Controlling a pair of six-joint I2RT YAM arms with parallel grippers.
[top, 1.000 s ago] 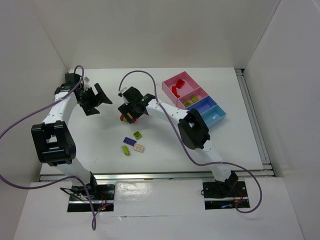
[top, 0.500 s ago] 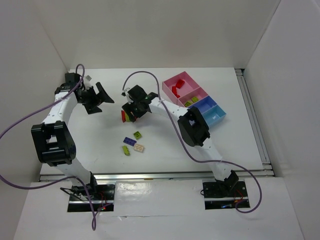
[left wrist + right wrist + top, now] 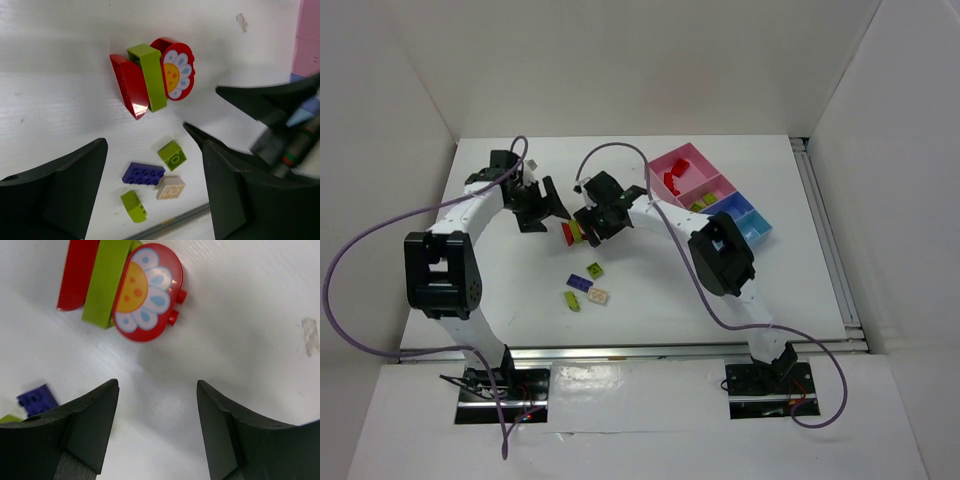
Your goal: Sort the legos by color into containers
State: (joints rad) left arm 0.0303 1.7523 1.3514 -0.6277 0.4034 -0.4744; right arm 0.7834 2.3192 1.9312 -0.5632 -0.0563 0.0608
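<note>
While both pincers hang spread and empty, the stacked legos (image 3: 572, 232) lie on the white counter (image 3: 650, 300) just beside their tips.

Left pincer (image 3: 542, 205) and right pincer (image 3: 605, 215) face each other at mid-counter, jaws apart with nothing pinched; the stack, a red brick (image 3: 129, 85), a lime green brick (image 3: 151, 75) and a round red piece with a white flower face (image 3: 175, 70) pressed side by side, rests on its edge beyond both sets of fingertips. Nearer lie four loose bricks close together: a small lime one (image 3: 172, 154), a purple one (image 3: 144, 173), a beige one (image 3: 170, 187) and another lime one (image 3: 133, 206). At far right sits the row of containers (image 3: 665, 160), with red pieces (image 3: 670, 180) in the farthest pink box and lime pieces (image 3: 700, 207) in the next.
</note>
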